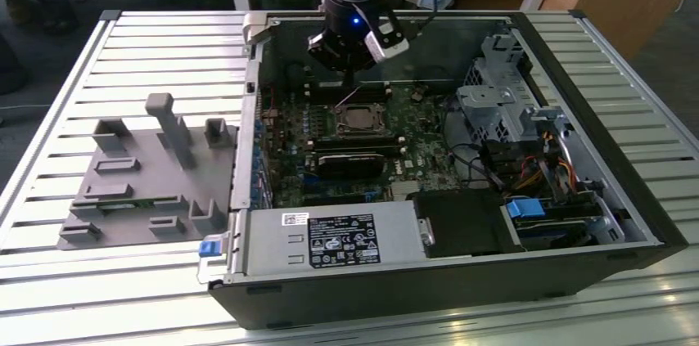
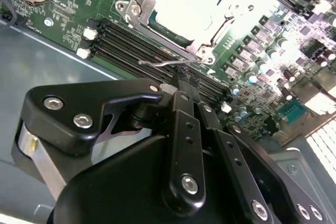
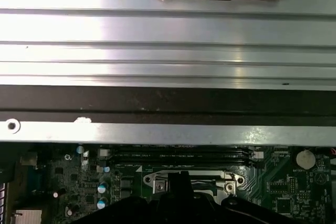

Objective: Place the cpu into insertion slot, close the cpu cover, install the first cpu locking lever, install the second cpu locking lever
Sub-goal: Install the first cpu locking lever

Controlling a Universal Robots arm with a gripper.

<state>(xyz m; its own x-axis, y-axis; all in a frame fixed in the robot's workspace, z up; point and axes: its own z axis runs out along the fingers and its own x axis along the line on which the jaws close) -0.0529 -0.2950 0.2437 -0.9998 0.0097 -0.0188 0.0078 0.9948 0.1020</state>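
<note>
Nearest in the open PC case [image 1: 437, 301] is the black-labelled power supply box [image 1: 327, 241], and a grey fixture tray [image 1: 142, 174] sits on the slatted counter [image 1: 164, 43] off to the exterior view's left. Further back on the green motherboard [image 2: 68, 19], the cpu [image 2: 186, 3] is seated in the insertion slot [image 1: 354, 122] with the cpu cover [image 2: 137, 2] lying flat around it. Just past that the gripper [image 2: 182, 80] hangs low with its fingers pressed together, tips right by a thin wire locking lever [image 2: 157, 64] that sticks out over the black memory slots [image 2: 131, 43], though I can't tell if they actually touch.
</note>
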